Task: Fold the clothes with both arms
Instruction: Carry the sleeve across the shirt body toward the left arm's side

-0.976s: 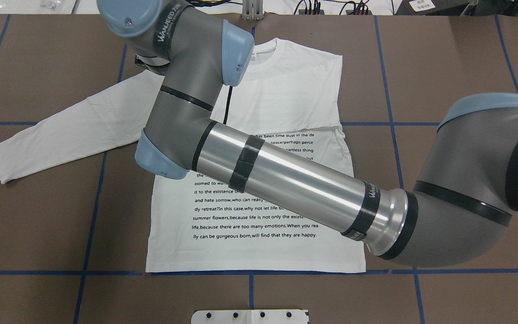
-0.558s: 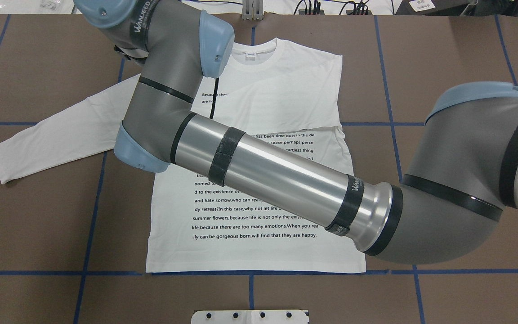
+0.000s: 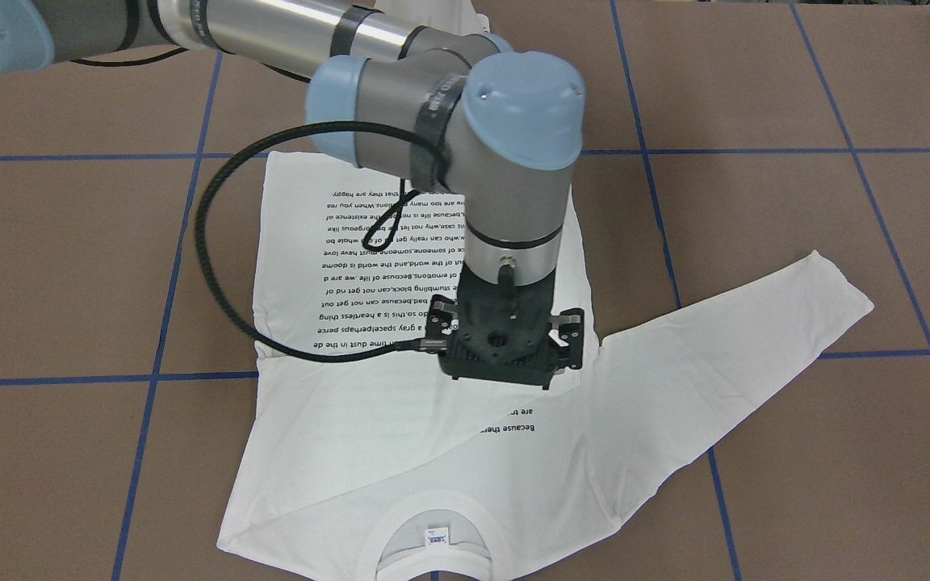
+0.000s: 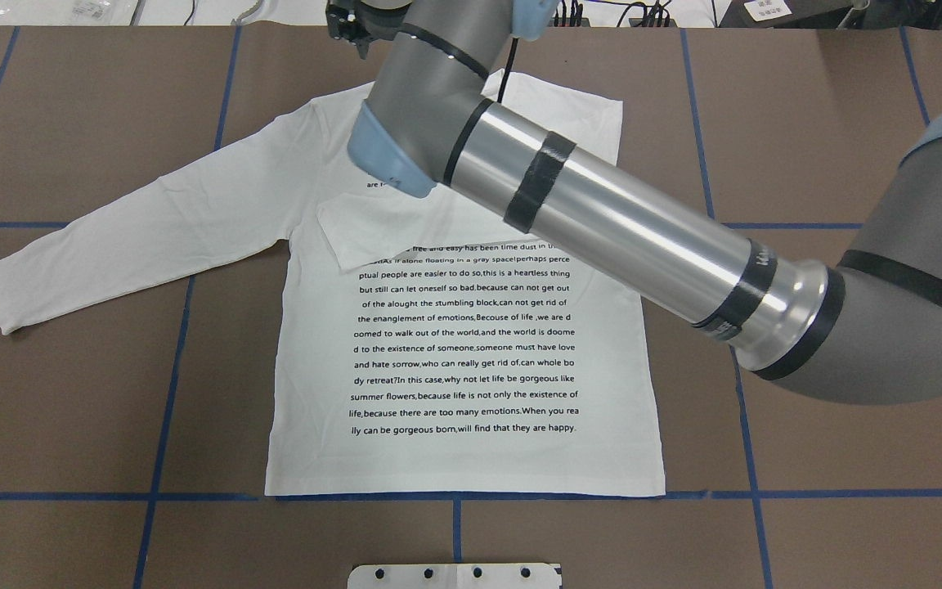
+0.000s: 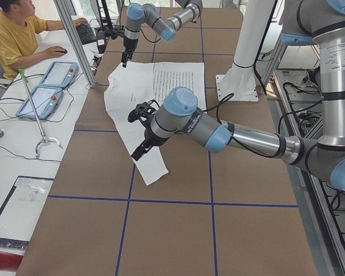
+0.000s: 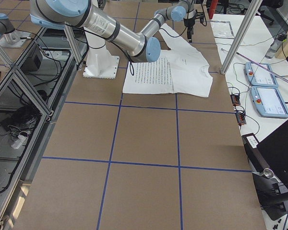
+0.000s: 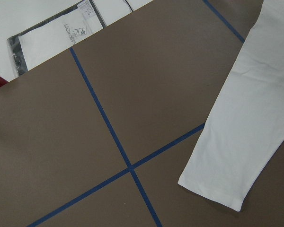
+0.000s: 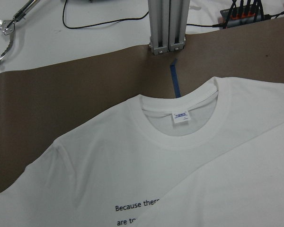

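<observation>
The white T-shirt (image 4: 463,343) lies flat on the brown table with its print up. Its left sleeve (image 4: 136,229) stretches out to the side. The other sleeve is folded across the chest, with its cuff (image 4: 356,237) near the top text lines. My right arm reaches across the shirt. My right gripper (image 3: 505,367) hangs over the upper chest, near the collar (image 8: 180,135), with its side links spread and nothing in it. My left gripper (image 5: 137,154) hovers above the outstretched sleeve's cuff (image 7: 227,184). I cannot tell whether it is open or shut.
An aluminium post (image 8: 167,23) stands at the table's far edge behind the collar. A white base plate (image 4: 455,575) sits at the near edge. An operator (image 5: 17,40) sits beside tablets (image 5: 46,86) on the side table.
My right arm's wrist has swung from over the shirt's left shoulder toward the collar, uncovering the print and the folded sleeve's cuff. The shirt has not moved.
</observation>
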Robot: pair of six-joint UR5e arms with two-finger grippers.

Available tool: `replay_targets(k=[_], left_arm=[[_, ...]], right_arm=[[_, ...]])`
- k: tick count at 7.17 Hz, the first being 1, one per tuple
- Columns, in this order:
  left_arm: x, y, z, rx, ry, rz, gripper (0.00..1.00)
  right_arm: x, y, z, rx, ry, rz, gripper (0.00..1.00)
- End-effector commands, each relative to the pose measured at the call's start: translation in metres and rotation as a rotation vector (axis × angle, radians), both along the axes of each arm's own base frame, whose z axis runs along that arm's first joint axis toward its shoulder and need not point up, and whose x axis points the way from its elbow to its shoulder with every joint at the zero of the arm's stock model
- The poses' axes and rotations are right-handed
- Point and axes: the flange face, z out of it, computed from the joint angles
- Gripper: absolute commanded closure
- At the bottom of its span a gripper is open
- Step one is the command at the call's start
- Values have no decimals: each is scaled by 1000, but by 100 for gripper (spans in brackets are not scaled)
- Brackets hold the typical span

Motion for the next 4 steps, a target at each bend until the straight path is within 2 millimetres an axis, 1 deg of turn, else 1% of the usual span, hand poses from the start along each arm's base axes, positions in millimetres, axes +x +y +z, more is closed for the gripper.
replay_targets(k=[1,2,3,4], left_arm=[[58,-17,19,-42,22,101,0],[66,-19,31,-64,49,63,0],[94,-21,56,-61,50,117,0],[107,-24,81,-57,15,116,0]], right_arm=[[112,-36,71,35,-25,-111,0],[157,-35,117,85,-14,-171,0],[206,-27,167,135,15,-229,0],[256,-19,212,180,25,-292,0]])
